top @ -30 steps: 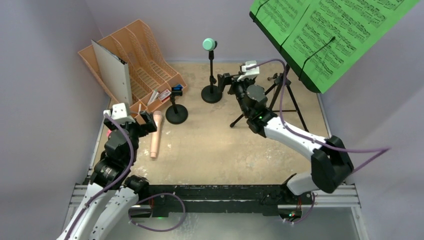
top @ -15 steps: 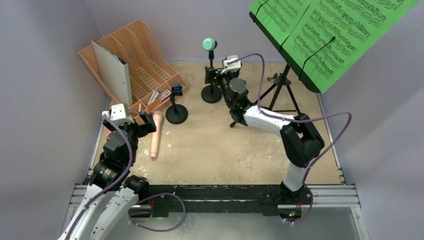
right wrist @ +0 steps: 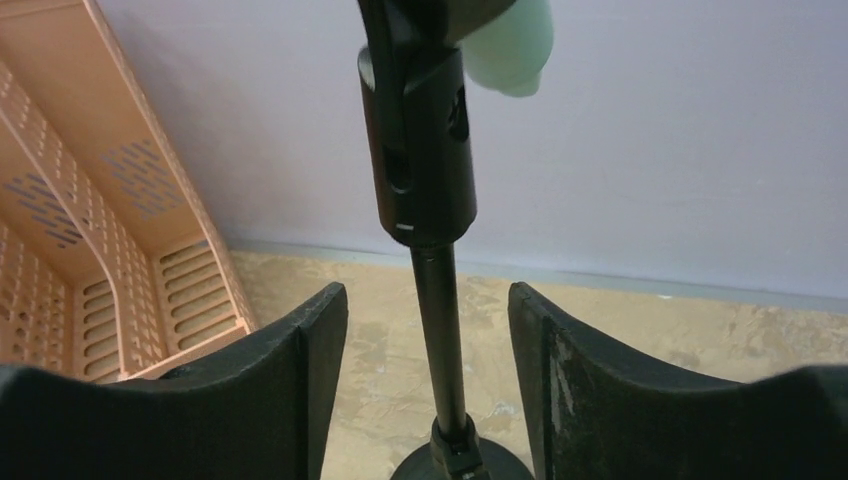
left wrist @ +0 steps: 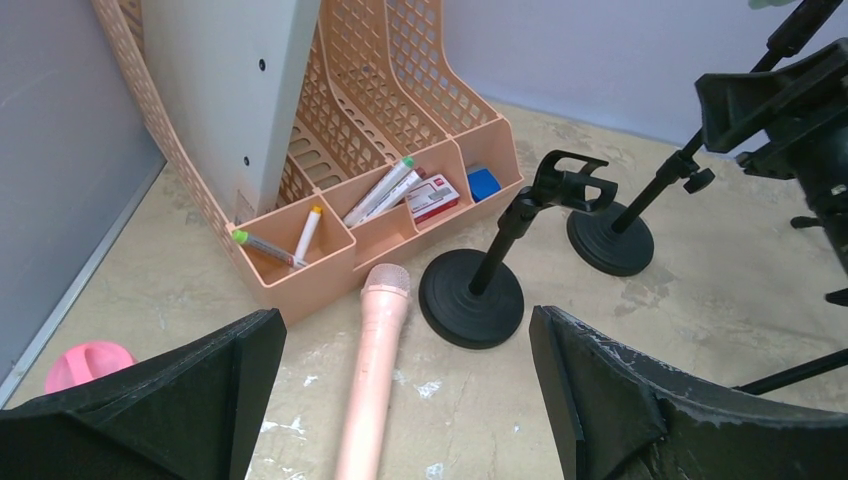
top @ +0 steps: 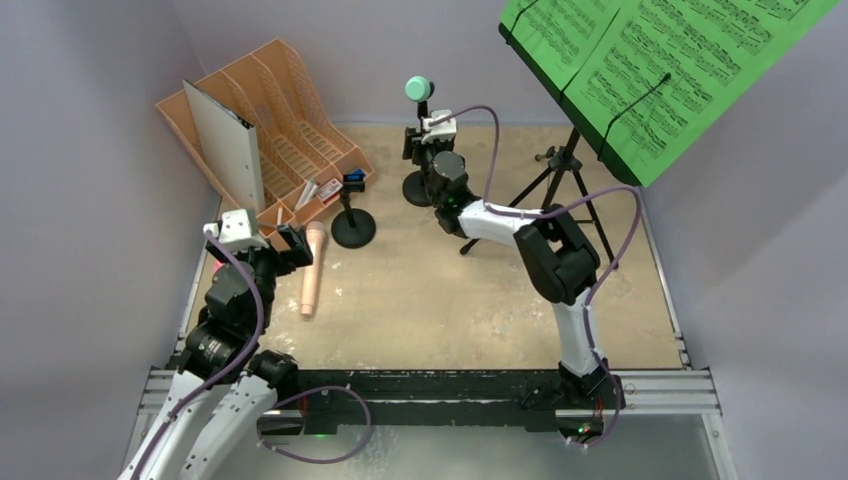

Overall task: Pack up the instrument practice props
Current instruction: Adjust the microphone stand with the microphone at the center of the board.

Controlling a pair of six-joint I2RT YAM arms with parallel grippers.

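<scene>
A teal microphone (top: 419, 88) sits in the clip of a black round-based pole (top: 423, 187) at the back. My right gripper (top: 414, 146) is open, its fingers on either side of that pole's shaft (right wrist: 440, 340), not touching; the teal head (right wrist: 508, 45) shows above. A pink microphone (top: 311, 270) lies flat beside the second pole (top: 352, 226), whose clip is empty. My left gripper (top: 287, 243) is open and empty, hovering near the pink microphone (left wrist: 372, 390). The black tripod (top: 566, 180) carries green sheet-music pages (top: 660, 70) at the back right.
The orange slotted file rack (top: 290, 120) with a grey binder (top: 228, 140) stands at the back left, pens and small boxes in its front bins (left wrist: 380, 195). A pink round object (left wrist: 88, 362) lies by the left edge. Walls close in on three sides.
My right arm has swung left from the tripod to the teal microphone's pole, and its open fingers now flank the shaft. The left arm has not moved.
</scene>
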